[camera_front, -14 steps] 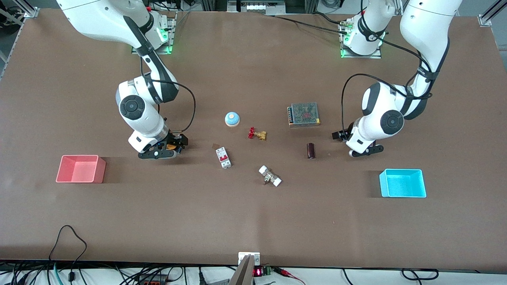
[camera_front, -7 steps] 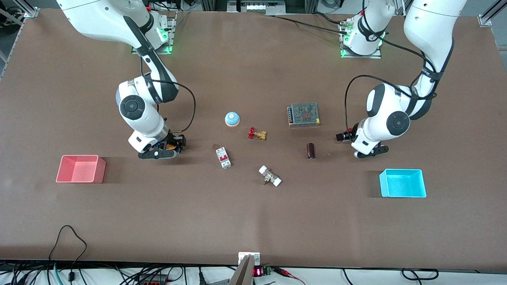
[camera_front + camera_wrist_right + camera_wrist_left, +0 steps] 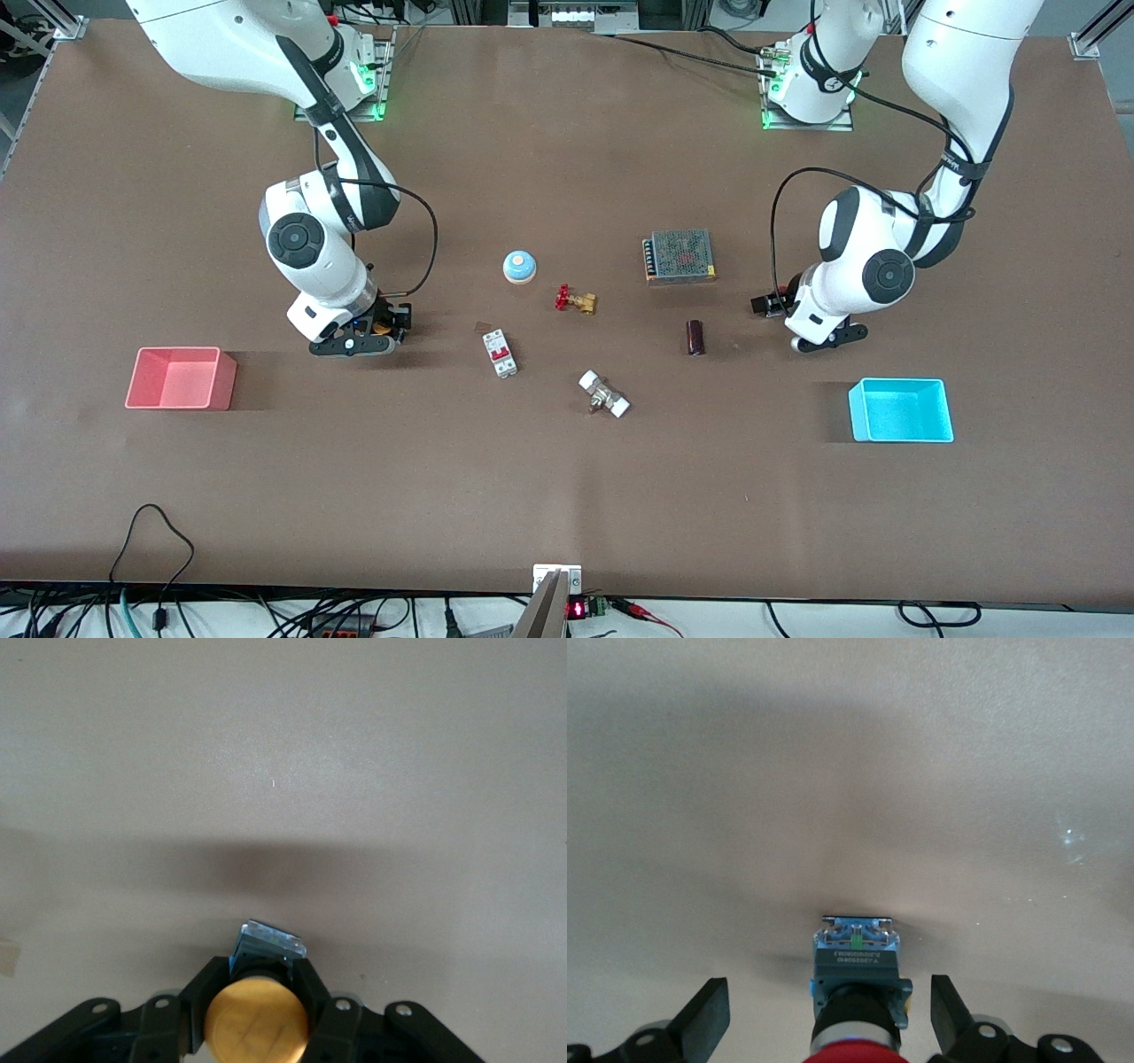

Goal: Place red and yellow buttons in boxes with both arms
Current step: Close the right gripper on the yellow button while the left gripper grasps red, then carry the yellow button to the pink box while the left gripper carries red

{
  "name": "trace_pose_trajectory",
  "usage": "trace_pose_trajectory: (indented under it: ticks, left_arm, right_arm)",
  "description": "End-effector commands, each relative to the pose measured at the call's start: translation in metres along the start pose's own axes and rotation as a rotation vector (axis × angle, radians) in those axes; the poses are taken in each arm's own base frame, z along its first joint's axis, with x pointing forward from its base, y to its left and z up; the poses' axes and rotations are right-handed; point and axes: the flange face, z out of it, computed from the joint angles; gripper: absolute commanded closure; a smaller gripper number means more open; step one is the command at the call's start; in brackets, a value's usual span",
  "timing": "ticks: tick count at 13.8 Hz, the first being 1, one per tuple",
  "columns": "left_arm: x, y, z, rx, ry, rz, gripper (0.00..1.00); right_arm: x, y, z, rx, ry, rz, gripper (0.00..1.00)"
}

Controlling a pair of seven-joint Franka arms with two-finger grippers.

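My right gripper (image 3: 390, 323) is low at the table, between the pink-red box (image 3: 177, 351) and the blue dome, closing on the yellow button (image 3: 383, 328). In the right wrist view its fingers (image 3: 200, 990) are closing around the button with the orange-yellow cap (image 3: 257, 1020). My left gripper (image 3: 769, 304) is low at the table, farther from the front camera than the cyan box (image 3: 899, 383). It is open, with the red button (image 3: 856, 979) lying between its spread fingers (image 3: 709, 1020), untouched. The red button is hidden by the hand in the front view.
Mid-table lie a blue dome (image 3: 519, 266), a brass valve with a red handle (image 3: 574, 300), a white circuit breaker (image 3: 500, 353), a white-ended fitting (image 3: 604, 394), a dark cylinder (image 3: 695, 337) and a mesh-topped power supply (image 3: 679, 256).
My left hand has shifted a little toward the left arm's end of the table, then held still. My right hand has stayed nearly in place around the yellow button.
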Motion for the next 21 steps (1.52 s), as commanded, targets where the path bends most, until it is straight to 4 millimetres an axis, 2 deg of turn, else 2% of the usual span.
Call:
trace_pose_trajectory:
  ticks: [1,4,5,7,8,9,12,14,15,17,18,19,21]
  left_arm:
    - [-0.005,-0.001,0.001,-0.012,-0.001,0.004,0.0]
    - [-0.008,0.004,0.001,-0.009,-0.001,0.015,0.0]
    - [-0.008,0.006,0.0,-0.009,0.0,0.018,0.0]
    - [-0.008,0.006,0.0,-0.01,0.0,0.021,0.0]
    - [-0.009,0.006,0.001,-0.009,-0.001,0.026,0.01]
    - [-0.009,0.006,0.001,-0.008,-0.001,0.027,0.09]
    - [-0.007,0.006,0.0,-0.01,0.003,0.028,0.6]
    - [-0.006,0.006,-0.003,-0.015,0.015,0.029,0.75]
    - [-0.005,0.006,-0.004,-0.016,0.018,0.031,0.8]
    - [-0.004,0.007,-0.012,-0.021,0.031,0.03,0.84]
    - [-0.005,0.008,-0.022,-0.027,0.048,0.032,0.84]
    - [-0.005,0.008,-0.033,-0.031,0.066,0.033,0.86]
    - [-0.002,0.002,-0.063,-0.043,0.12,0.029,0.87]
  right_arm:
    - [0.0,-0.003,0.001,-0.007,0.012,-0.005,0.68]
    - [0.001,-0.002,-0.001,-0.01,0.014,-0.016,0.68]
    - [0.004,0.0,-0.007,-0.009,0.023,-0.022,0.68]
    - [0.008,0.008,-0.032,-0.017,0.03,-0.017,0.69]
    - [0.013,0.019,-0.051,-0.028,0.025,-0.019,0.7]
    - [0.016,0.026,-0.069,-0.039,0.013,-0.029,0.7]
    - [0.03,0.054,-0.131,-0.067,-0.028,-0.042,0.7]
    - [0.041,0.087,-0.17,-0.07,-0.048,-0.057,0.7]
    - [0.047,0.111,-0.184,-0.074,-0.052,-0.059,0.7]
    - [0.054,0.161,-0.204,-0.082,-0.048,-0.085,0.7]
    - [0.058,0.185,-0.213,-0.064,-0.032,-0.087,0.7]
    - [0.061,0.204,-0.217,-0.048,-0.021,-0.093,0.7]
    - [0.061,0.252,-0.205,-0.051,-0.03,-0.102,0.7]
